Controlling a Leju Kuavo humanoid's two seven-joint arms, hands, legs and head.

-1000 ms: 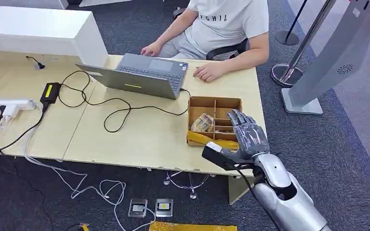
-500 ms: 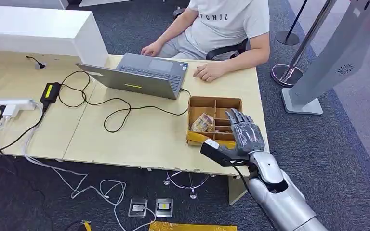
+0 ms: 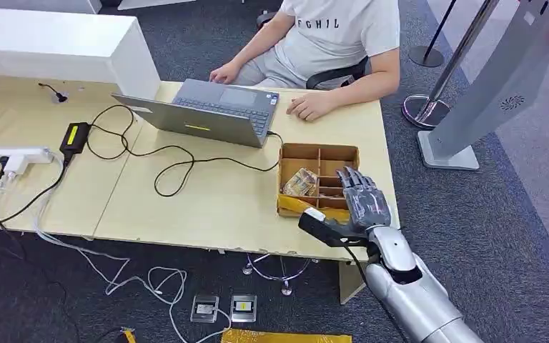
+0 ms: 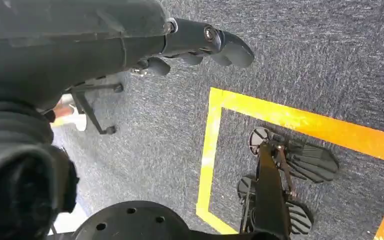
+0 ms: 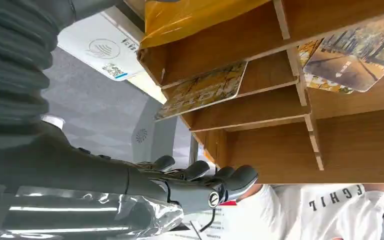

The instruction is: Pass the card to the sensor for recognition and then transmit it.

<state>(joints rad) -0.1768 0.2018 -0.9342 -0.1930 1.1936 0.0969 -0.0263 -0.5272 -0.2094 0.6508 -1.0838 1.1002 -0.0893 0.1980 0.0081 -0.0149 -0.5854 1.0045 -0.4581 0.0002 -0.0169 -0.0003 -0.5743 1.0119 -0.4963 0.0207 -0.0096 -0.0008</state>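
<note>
Right robot hand (image 3: 363, 202) spread over the wooden tray's (image 3: 297, 151) near right corner — holding nothing.
Cards lie in the tray's compartments: one yellow-printed card (image 5: 205, 90) leans in a narrow slot, more printed cards (image 5: 350, 55) in a wider one. The tray sits by the counter (image 3: 207, 200) edge at its right end, with open carpet (image 3: 486, 229) beyond. A person (image 3: 329, 43) sits at a laptop (image 3: 207, 114) across the counter. The left robot hand (image 4: 200, 45) hangs above the floor, fingers loosely extended — nothing in it.
</note>
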